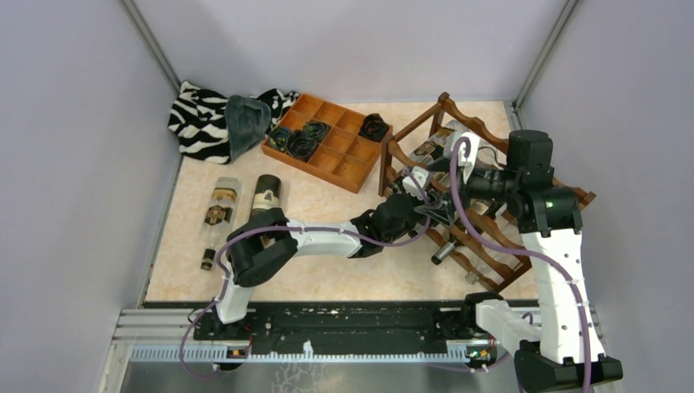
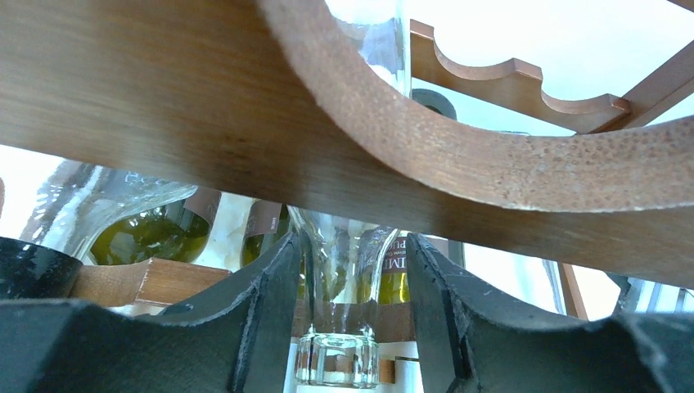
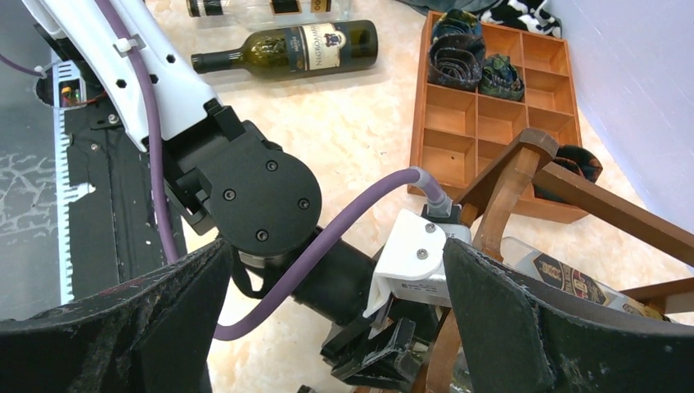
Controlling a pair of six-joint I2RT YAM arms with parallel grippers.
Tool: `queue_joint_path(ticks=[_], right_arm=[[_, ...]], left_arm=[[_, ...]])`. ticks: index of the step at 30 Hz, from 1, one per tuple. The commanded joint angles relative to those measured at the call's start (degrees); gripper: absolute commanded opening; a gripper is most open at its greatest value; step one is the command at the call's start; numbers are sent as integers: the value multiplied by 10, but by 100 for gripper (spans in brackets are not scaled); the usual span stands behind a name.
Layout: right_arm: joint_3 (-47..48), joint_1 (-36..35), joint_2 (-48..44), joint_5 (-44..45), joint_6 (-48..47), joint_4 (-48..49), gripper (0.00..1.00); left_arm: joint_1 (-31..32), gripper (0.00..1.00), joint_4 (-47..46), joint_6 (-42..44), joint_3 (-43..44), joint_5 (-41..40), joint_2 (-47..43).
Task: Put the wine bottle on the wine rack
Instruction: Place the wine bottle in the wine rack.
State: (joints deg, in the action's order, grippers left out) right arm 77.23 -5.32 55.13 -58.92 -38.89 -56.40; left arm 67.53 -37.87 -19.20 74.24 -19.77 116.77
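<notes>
One clear glass wine bottle lay in reddish-brown scalloped wooden wine rack, 3 o'clock. Left gripper sat narrow astride neck, clamp unclear; right gripper wide, empty. Risk: snagged retreat might drag bottle out.

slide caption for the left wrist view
Left fingers flank the neck of a clear bottle under a scalloped rail of the rack

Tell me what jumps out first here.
The left tool reaches across into the wine rack on the right of the table, its fingers either side of a clear bottle's neck under a scalloped rail. The right tool hangs open above the left arm's wrist. A dark bottle and a second clear bottle lie flat at the table's left.
</notes>
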Motion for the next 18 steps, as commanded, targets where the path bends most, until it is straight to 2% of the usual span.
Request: queue_joint_path(ticks=[1, 4, 6, 9, 18], right_arm=[[2, 8, -10, -20, -5, 13, 98], [2, 8, -9, -20, -5, 13, 98], [3, 8, -9, -20, -5, 12, 99], [2, 8, -10, -21, -6, 11, 99], [4, 8, -12, -23, -11, 6, 98]], left_arm=[[9, 57, 32, 7, 12, 4, -11], [9, 60, 41, 4, 12, -8, -18], [11, 69, 46, 1, 9, -20, -26], [13, 74, 46, 4, 2, -35, -43], [13, 75, 77, 12, 7, -35, -72]])
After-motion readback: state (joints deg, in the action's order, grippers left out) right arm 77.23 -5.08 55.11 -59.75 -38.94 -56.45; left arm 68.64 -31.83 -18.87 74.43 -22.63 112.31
